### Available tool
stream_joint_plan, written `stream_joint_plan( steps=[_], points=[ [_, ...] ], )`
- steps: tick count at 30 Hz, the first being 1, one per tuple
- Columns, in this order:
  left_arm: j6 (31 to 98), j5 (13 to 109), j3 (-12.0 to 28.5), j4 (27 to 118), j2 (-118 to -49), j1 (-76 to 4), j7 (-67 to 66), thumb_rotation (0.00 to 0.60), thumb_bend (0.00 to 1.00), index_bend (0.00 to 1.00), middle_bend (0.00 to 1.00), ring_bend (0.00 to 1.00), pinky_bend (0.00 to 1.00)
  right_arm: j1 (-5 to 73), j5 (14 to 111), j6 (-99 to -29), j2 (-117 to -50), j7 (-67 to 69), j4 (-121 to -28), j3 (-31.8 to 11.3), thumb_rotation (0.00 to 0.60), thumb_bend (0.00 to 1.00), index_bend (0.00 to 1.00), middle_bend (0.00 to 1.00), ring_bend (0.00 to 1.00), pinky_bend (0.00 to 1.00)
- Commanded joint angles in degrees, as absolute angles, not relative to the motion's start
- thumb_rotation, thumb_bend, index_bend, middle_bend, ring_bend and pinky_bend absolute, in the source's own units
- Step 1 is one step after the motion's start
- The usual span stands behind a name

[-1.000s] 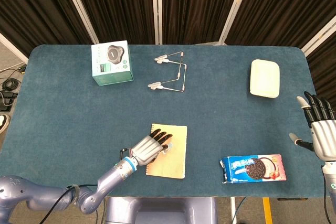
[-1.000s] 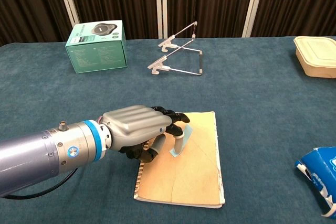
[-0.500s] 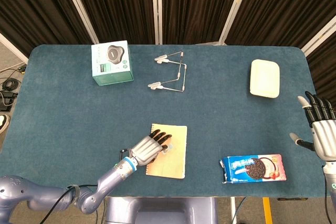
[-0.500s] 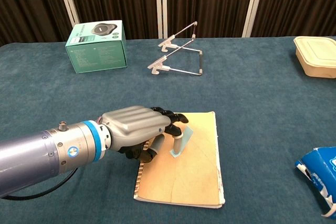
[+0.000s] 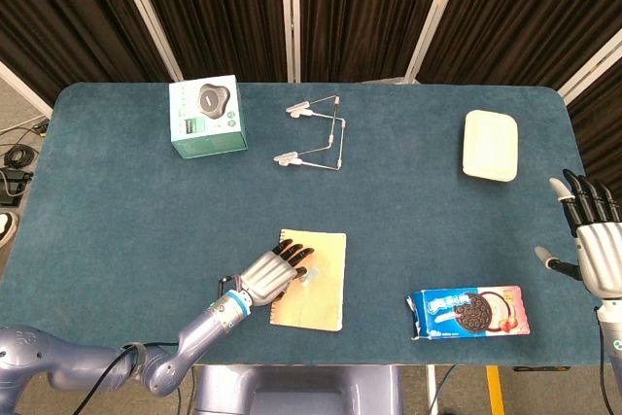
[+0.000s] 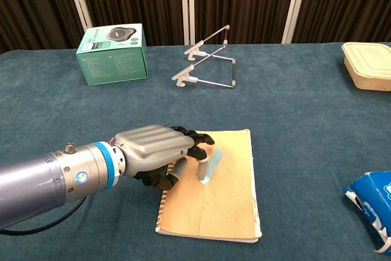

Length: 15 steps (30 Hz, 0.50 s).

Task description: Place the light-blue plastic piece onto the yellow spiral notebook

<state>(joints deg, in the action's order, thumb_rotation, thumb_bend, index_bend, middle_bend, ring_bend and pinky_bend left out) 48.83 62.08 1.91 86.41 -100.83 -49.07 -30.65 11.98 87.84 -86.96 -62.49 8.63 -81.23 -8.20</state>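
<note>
The yellow spiral notebook lies near the table's front edge. The small light-blue plastic piece rests tilted on the notebook near its middle. My left hand hovers low over the notebook's left edge with its fingers stretched toward the piece. The thumb sits just left of the piece, and I see no pinch on it. My right hand hangs beyond the table's right edge, fingers spread and holding nothing; the chest view does not show it.
A green box stands at the back left, with a folding wire stand beside it. At the back right is a cream lidded container. A blue cookie packet lies front right.
My left hand has drawn back a little to the left, toward the robot. The light-blue piece stayed on the notebook and shows more fully. The right hand barely moved.
</note>
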Motion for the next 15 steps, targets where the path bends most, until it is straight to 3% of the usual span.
stream_joint_plan(
  steps=[1, 11, 14, 15],
  points=[
    [49.78, 62.99, 2.36, 87.29, -100.05, -48.79, -30.01, 0.600, 1.00, 0.36, 0.00, 0.00, 0.00, 11.97, 87.87, -87.02, -62.47, 8.67, -81.25, -8.23, 0.600, 0.04, 0.02, 0.00, 0.00, 0.00],
    [56.73, 67.03, 4.02, 94.93, -91.27, -45.85, -27.84, 0.600, 1.00, 0.35, 0.00, 0.00, 0.00, 11.93, 88.03, -86.83, -62.42, 8.14, -81.72, -8.03, 0.600, 0.04, 0.02, 0.00, 0.00, 0.00],
    [60.89, 68.64, 4.17, 98.08, -86.91, -43.48, -26.94, 0.600, 0.95, 0.24, 0.00, 0.00, 0.00, 11.80, 87.73, -86.67, -62.31, 7.53, -82.18, -7.99, 0.600, 0.04, 0.02, 0.00, 0.00, 0.00],
    [62.40, 69.07, 4.20, 98.83, -85.66, -42.60, -26.71, 0.600, 0.84, 0.15, 0.00, 0.00, 0.00, 11.73, 87.56, -86.63, -62.27, 7.27, -82.34, -8.00, 0.600, 0.04, 0.02, 0.00, 0.00, 0.00]
  ],
)
